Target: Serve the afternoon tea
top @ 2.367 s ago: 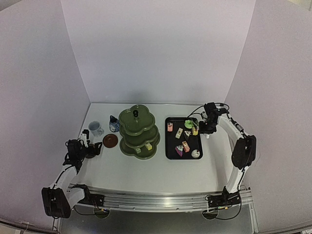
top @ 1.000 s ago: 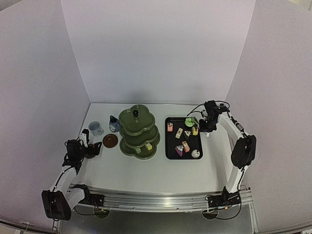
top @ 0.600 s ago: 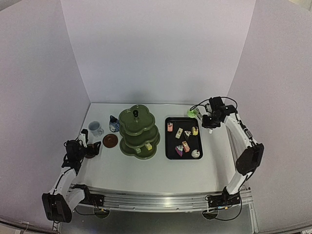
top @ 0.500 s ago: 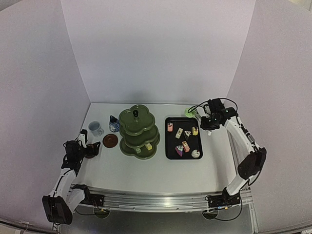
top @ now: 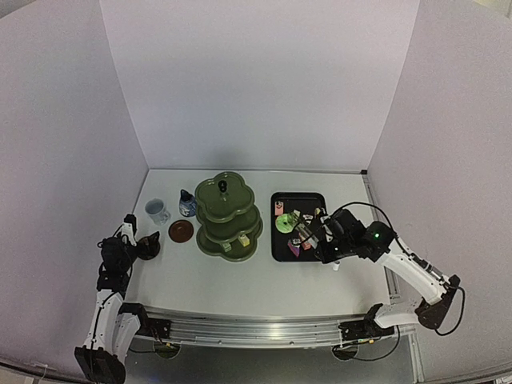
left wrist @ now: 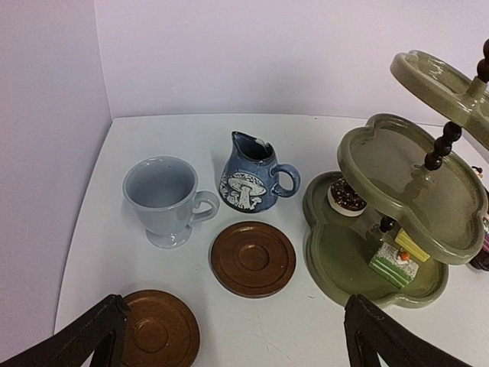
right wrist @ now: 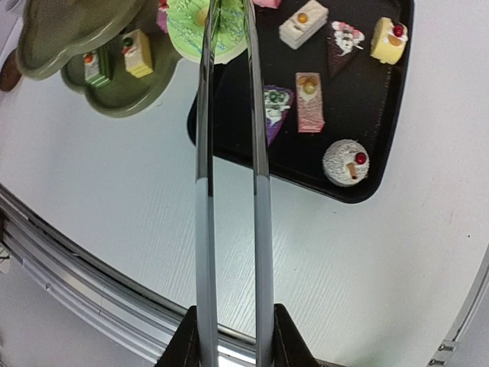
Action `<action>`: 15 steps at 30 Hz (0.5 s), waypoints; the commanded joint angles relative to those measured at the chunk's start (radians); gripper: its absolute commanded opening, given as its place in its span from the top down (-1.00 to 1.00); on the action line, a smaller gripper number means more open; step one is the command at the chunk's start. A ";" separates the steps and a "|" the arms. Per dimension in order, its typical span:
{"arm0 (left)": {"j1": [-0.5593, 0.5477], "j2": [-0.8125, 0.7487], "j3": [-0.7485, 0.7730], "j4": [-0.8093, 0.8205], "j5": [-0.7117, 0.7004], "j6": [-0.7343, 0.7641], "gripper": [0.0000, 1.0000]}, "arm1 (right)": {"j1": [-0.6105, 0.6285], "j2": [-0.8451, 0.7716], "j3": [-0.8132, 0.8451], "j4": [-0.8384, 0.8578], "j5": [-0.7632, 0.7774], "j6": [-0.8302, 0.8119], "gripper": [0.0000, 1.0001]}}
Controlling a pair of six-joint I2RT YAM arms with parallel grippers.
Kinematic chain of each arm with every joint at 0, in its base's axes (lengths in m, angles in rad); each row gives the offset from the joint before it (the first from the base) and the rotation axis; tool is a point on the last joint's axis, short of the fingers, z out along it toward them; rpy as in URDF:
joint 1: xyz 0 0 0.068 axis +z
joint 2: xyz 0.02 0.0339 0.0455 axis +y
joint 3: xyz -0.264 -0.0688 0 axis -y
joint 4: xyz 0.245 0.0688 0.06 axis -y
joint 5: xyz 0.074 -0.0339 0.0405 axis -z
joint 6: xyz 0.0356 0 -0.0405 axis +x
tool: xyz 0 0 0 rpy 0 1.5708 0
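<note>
The right gripper (right wrist: pixel 231 336) is clamping the metal tongs (right wrist: pixel 229 153), which are pinching the green cake (right wrist: pixel 226 38) over the tray (right wrist: pixel 367 183), just beside the stand (right wrist: pixel 69 38), and any slackening is risking a drop short of the tiers.

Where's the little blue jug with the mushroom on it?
In the left wrist view, the blue jug stands on the left side of the table, between the pale mug and the green stand, just behind a brown coaster.
</note>
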 commanded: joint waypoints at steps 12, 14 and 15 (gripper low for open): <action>-0.002 -0.031 0.033 -0.045 0.009 0.018 -0.99 | 0.458 0.285 0.030 0.391 -0.060 -0.052 1.00; -0.003 -0.027 0.030 -0.044 0.006 0.023 -0.99 | 0.480 0.364 0.068 0.441 -0.036 -0.077 1.00; -0.003 -0.026 0.029 -0.042 0.005 0.024 -0.99 | 0.483 0.399 0.077 0.475 -0.021 -0.082 1.00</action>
